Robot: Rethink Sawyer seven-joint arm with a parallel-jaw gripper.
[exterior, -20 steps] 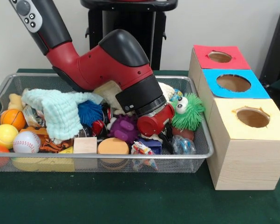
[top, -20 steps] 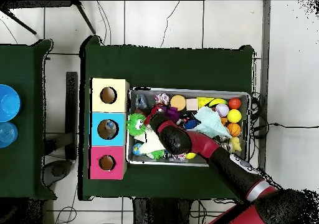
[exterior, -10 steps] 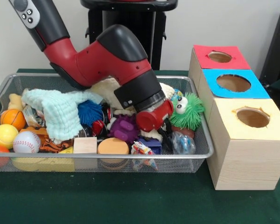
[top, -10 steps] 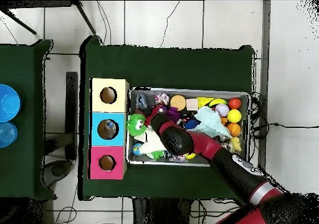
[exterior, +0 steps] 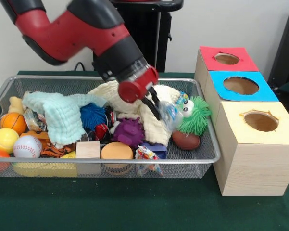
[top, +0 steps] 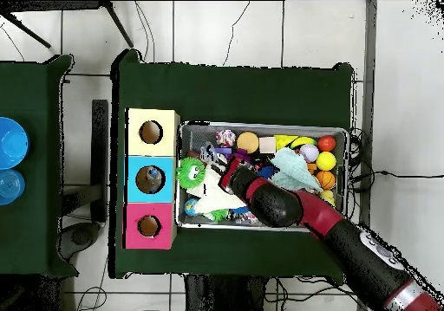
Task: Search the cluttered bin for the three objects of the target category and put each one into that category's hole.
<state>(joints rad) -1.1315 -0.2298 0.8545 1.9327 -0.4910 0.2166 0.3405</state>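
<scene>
My gripper (exterior: 162, 114) hangs above the right part of the wire bin (exterior: 110, 162), shut on a clear plastic bag (exterior: 169, 113) that is lifted off the pile. One black finger (exterior: 152, 107) shows at the bag's left side. From above, the gripper (top: 217, 163) is near the bin's left end, beside the green fuzzy toy (top: 190, 172). To the bin's right stand three boxes with holes: red (exterior: 227, 58), blue (exterior: 241, 85) and yellow (exterior: 261, 121). Under the gripper lie a brown football (exterior: 185, 140) and a cream cloth (exterior: 120, 96).
The bin also holds a green fuzzy toy (exterior: 194, 113), a purple toy (exterior: 128, 132), a mint cloth (exterior: 62, 113), a blue spiky ball (exterior: 93, 115), a baseball (exterior: 27, 146), a yellow ball (exterior: 4, 139), an orange ball (exterior: 13, 122) and a wooden block (exterior: 88, 149).
The gripper has risen out of the pile with the clear bag, which lay near the bin's front right corner before. The brown football is now uncovered.
</scene>
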